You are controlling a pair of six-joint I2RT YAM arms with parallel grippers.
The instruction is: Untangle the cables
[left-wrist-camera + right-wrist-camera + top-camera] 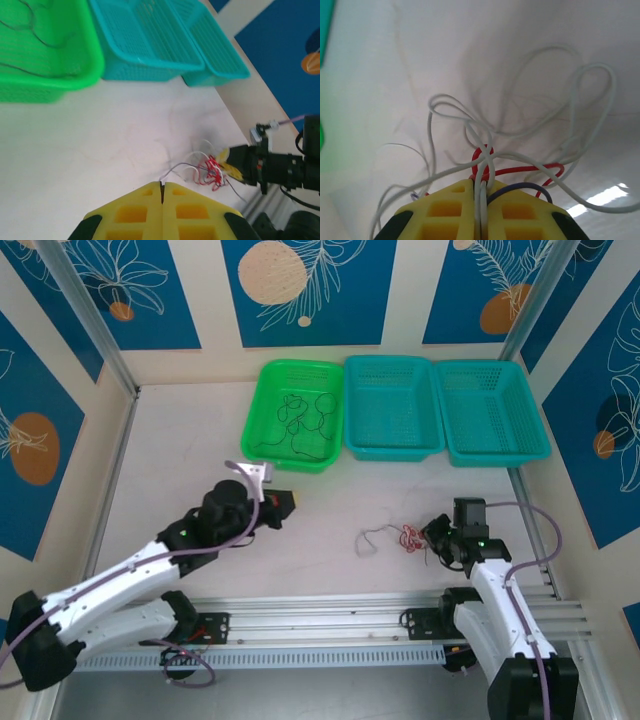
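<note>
White and red cables [400,536] knotted on table [320,562] | right gripper [481,186] pinching white strands of knot | left gripper [161,186] closed on nothing, well apart from knot

The pale table [305,497] carries three baskets side by side along its far edge: a green basket [258,405] at left, a teal basket [392,405], a second teal basket [492,410]; nearer, right of centre, lie tangled white and red cables [395,538].
</note>
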